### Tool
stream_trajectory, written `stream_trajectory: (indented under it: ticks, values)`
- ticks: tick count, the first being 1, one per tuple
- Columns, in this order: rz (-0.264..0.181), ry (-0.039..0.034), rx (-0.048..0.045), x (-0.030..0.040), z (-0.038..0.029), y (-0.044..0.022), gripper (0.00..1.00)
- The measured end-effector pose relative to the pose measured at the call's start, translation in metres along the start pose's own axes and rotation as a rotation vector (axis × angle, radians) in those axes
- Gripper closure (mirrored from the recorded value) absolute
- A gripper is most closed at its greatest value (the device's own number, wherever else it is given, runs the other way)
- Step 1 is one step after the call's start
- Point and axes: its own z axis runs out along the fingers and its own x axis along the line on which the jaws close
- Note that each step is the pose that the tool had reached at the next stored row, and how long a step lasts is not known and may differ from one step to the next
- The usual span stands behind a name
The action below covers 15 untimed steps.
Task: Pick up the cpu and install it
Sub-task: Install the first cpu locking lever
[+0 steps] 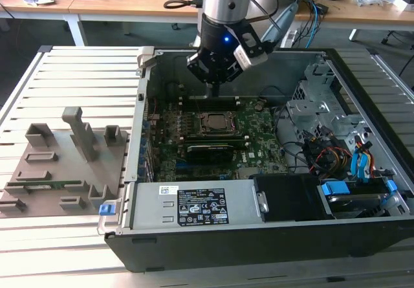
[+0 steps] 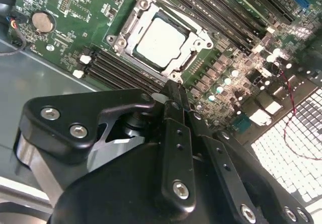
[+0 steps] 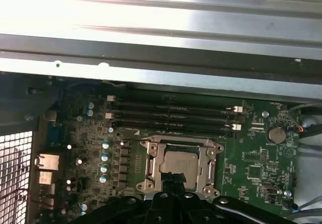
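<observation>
- Exterior view: gripper (image 1: 215,88) hangs inside the open computer case (image 1: 362,236), above the motherboard (image 1: 259,142); cpu (image 1: 213,121) lies flat in the socket (image 1: 214,132), just below and nearer the camera.
- Second wrist view: cpu (image 2: 160,44) square, no long axis, metal top up, corners skewed in frame; fingers (image 2: 175,105) pressed together, holding nothing; chip just beyond the tips.
- First wrist view: cpu (image 3: 179,162) seated in the socket frame (image 3: 151,163); memory slots (image 3: 171,116) beyond.

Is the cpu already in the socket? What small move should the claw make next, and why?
Probably a short lift straight up. In the second wrist view the cpu lies flat inside the socket frame, and the claw hangs shut over that frame's edge, holding nothing. Rising first should keep it clear of the frame.
</observation>
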Motion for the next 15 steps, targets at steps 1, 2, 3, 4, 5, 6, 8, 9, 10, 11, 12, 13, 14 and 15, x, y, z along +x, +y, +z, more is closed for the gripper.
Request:
stream_trajectory:
  ticks: [1,2,3,4,5,6,8,9,10,11,12,13,14,15]
  values:
    - [0.000,0.0000,0.0000,0.0052,0.0001,0.0004,0.89]
    - [0.000,0.0000,0.0001,0.0087,0.0001,0.0007,0.89]
    - [0.000,0.0000,0.0000,0.0112,0.0002,0.0009,0.89]
    - [0.000,0.0000,0.0000,0.0142,0.0003,0.0011,0.89]
    - [0.000,-0.0001,0.0000,0.0180,0.0003,0.0014,0.89]
    - [0.000,-0.0001,0.0000,0.0200,0.0004,0.0015,0.89]
    - [0.000,0.0001,0.0001,0.0245,0.0004,0.0019,0.89]
    - [0.000,0.0000,0.0001,0.0308,0.0005,0.0024,0.89]
    - [0.000,-0.0001,-0.0001,0.0364,0.0007,0.0028,0.89]
    - [0.000,-0.0005,0.0000,0.0417,0.0008,0.0032,0.89]
    - [0.000,-0.0006,0.0001,0.0448,0.0008,0.0034,0.89]
    - [0.000,-0.0007,0.0001,0.0483,0.0009,0.0037,0.89]
    - [0.000,-0.0007,0.0001,0.0508,0.0010,0.0039,0.89]
    - [0.000,-0.0008,0.0001,0.0540,0.0011,0.0042,0.89]
